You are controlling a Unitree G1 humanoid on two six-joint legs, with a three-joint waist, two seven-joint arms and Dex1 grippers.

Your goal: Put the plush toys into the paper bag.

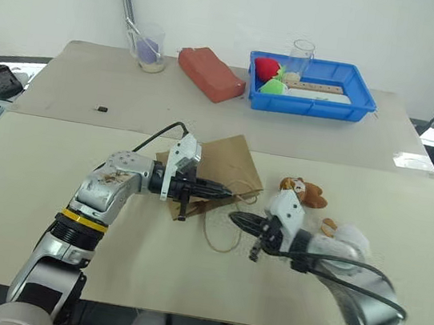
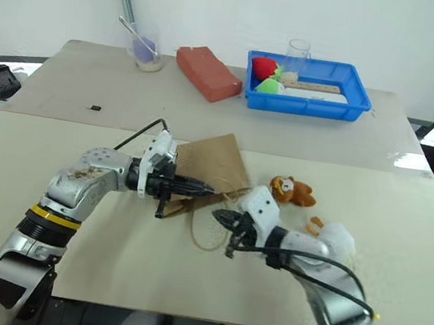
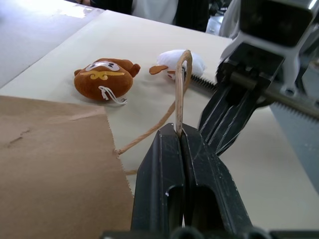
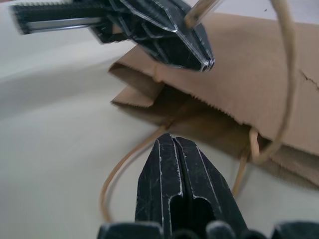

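- Two plush toys lie loose on the pale desk, toward its right edge and outside any container: a brown plush animal with a pale yellowish face (image 1: pixel 303 192), and just beside it a fluffy white round bunny with tan ears (image 3: pixel 182 61), partly hidden behind the right arm in the head views.
- The flat brown kraft paper bag (image 2: pixel 213 162) lies on its side near the middle of the desk, its paper matte and creased, with a folded gusset at its mouth; nothing can be seen inside it.
- Its thin beige cord handles (image 1: pixel 220 226) trail in loops on the desk in front of the mouth.
- The left gripper (image 1: pixel 225 189), black and ridged, is clamped on one cord handle, which stands up from between its closed fingers (image 3: pixel 164 169).
- The right gripper (image 1: pixel 235 217) points at the bag's mouth from just beside the left one, its fingers pressed together; whether cord is caught between them cannot be told.
- At the far edge a blue plastic tray (image 1: pixel 346 108) holds red and green soft items (image 1: pixel 270 74), a clear glass (image 1: pixel 301 57) and a pale flat strip.
- Beside the tray lies a red brick-like block (image 1: pixel 210 73), and further left a clear cup with a stick in it (image 1: pixel 148 46).
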